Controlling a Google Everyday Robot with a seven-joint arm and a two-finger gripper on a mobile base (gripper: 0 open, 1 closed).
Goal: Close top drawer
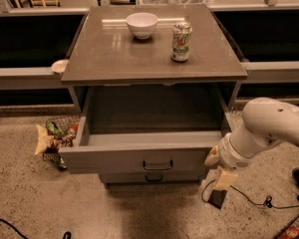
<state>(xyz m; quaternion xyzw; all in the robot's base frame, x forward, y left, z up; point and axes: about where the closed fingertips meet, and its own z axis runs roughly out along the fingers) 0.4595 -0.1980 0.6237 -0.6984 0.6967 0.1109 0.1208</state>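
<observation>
The top drawer is pulled far out of the grey cabinet. It is wide, deep and empty, with a flat grey front and a small dark bar handle at centre. My gripper hangs at the end of the white arm, just right of the drawer front's right end and low near the floor, pointing down. It is beside the drawer front; I cannot tell if it touches it.
On the cabinet top stand a white bowl and a soda can. A lower drawer handle shows under the open drawer. A basket of snack bags sits on the floor at left. A cable lies at right.
</observation>
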